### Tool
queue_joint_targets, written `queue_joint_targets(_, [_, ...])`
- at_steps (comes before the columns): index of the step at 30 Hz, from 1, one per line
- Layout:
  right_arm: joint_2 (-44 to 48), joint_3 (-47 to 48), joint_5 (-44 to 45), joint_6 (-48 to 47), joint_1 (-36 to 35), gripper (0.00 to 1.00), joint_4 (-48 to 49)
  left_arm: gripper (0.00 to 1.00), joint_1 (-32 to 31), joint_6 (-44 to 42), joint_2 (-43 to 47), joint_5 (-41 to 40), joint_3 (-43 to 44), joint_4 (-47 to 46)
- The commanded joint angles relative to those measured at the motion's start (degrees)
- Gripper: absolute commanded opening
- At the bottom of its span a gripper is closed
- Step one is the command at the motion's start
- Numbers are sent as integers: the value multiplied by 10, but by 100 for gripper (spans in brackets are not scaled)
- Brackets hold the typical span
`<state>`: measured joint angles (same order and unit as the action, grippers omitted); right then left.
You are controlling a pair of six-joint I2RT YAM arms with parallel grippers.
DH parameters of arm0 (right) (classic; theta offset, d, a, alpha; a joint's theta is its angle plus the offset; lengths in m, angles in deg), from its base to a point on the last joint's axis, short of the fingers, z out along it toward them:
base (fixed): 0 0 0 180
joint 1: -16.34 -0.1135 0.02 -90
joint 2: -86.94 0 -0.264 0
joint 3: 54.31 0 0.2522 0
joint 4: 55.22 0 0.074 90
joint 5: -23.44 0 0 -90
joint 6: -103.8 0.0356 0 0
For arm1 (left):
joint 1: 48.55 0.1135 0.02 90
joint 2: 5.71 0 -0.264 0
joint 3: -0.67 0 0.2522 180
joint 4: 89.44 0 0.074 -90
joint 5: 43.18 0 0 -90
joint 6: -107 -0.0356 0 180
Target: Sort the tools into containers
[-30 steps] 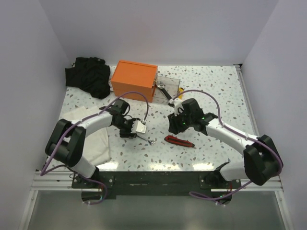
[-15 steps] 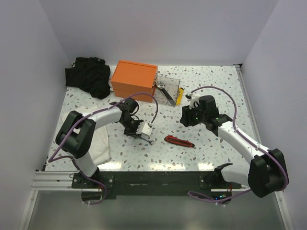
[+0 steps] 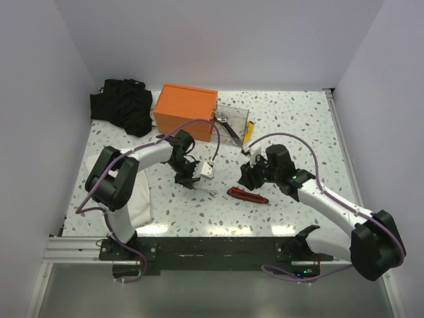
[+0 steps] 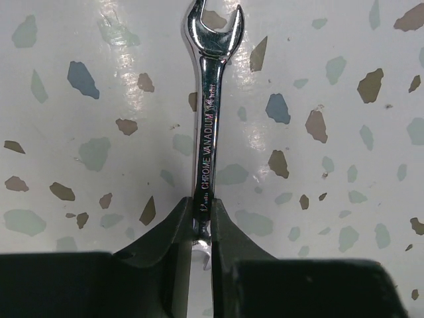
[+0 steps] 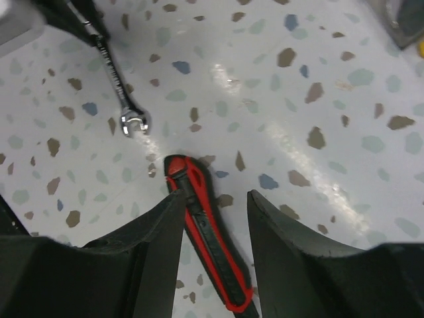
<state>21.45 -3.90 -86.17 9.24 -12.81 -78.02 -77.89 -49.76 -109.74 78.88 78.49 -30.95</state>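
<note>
The left fingers (image 4: 180, 228) are closed on a silver wrench (image 4: 209, 112), pinching its shaft near 1 end. The wrench lies flat on the speckled table (image 3: 298, 126), around the middle and a little toward the near edge, with its open jaw end pointing away from the fingers.

The right fingers (image 5: 162, 232) stand open, well above the table near the red-and-black utility knife (image 5: 209, 245). The knife lies flat just right of the wrench, and the fingers do not touch it.

Toward the far edge sits the orange box (image 3: 185, 109). A clear tray (image 3: 238, 112) beside it holds another wrench (image 3: 226, 123), and the yellow utility knife (image 3: 247, 135) is at the tray's right side. A black cloth bundle (image 3: 122, 105) fills the far left corner.
</note>
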Motion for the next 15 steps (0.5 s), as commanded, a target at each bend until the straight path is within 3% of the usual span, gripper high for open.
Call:
queue_joint_targets(1, [-16,-9,-37,-48,-72,47,81,4,3,22,-54,35,6,55])
queue_joint_targets(15, [-135,7,-36,-199,-188,54,174,0,31,44,-116,101,112,184])
